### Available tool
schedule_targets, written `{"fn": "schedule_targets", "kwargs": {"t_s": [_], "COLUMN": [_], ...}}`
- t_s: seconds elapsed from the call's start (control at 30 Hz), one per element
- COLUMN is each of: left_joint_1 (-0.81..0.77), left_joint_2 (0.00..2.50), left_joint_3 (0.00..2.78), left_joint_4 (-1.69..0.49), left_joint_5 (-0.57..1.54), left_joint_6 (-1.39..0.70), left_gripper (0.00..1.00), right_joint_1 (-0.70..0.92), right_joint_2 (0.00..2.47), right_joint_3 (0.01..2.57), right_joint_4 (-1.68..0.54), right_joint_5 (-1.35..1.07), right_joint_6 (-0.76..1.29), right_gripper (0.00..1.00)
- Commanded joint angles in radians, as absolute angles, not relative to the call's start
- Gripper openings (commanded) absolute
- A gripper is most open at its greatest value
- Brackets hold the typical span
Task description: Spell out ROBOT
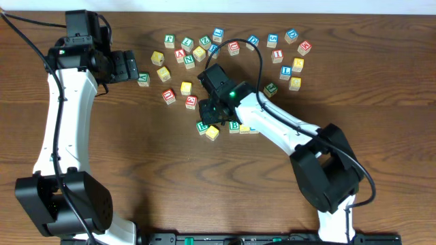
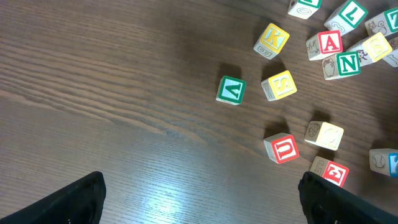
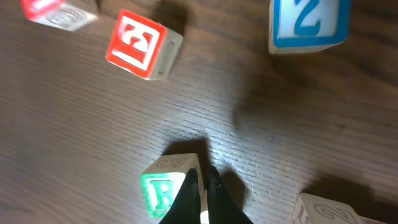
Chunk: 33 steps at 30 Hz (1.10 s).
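- Black-fingered left gripper (image 1: 131, 67) stands spread wide with nothing between its fingers, over bare table (image 1: 136, 156) near the green V cube (image 1: 143, 79). It is well apart from the word row, so the likely risk is small. A careless descent could knock that stray cube towards the others.
- Green bordered, the R cube (image 3: 163, 190) lies on the wood at the left end of the row, touching the side of the other arm's fingers.
- Pinched fully shut and holding nothing, the right gripper (image 3: 202, 186) has its tips down at the R cube's right edge. A nudge from there would act off-centre, so the cube could spin and leave its letter askew, or the tips could slip past the corner.
- Just right of the R, the yellow cube (image 1: 212, 133) sits close. A sideways move in that tight gap could shove it out of line.
- Further right, the B cube (image 1: 234, 126) and a second yellow cube (image 1: 244, 128) lie partly under the right arm (image 1: 272, 126). A low sweep of the arm could drag them. Whatever lies beyond them is hidden.
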<state>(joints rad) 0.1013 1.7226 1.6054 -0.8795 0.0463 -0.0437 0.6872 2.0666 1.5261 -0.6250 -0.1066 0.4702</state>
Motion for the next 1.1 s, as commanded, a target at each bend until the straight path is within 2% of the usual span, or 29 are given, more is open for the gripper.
{"fn": "schedule_targets", "kwargs": {"t_s": [0.0, 0.8, 1.07], "left_joint_1": [0.102, 0.102, 0.102], "left_joint_2": [1.721, 1.721, 1.721], "left_joint_3": [1.621, 1.621, 1.621], "left_joint_4": [-0.881, -0.881, -0.881], "left_joint_5": [0.034, 0.034, 0.034], "left_joint_6": [-0.030, -0.030, -0.030], "left_gripper": [0.97, 0.98, 0.98], "right_joint_1": [0.696, 0.733, 0.732], "right_joint_2": [2.101, 2.148, 2.148], "right_joint_3": [1.542, 1.542, 1.542], "right_joint_4": [-0.633, -0.582, -0.646], "right_joint_5": [-0.123, -0.360, -0.331], "right_joint_6": [0.473, 0.385, 0.509], "right_gripper": [0.01, 0.01, 0.01]}}
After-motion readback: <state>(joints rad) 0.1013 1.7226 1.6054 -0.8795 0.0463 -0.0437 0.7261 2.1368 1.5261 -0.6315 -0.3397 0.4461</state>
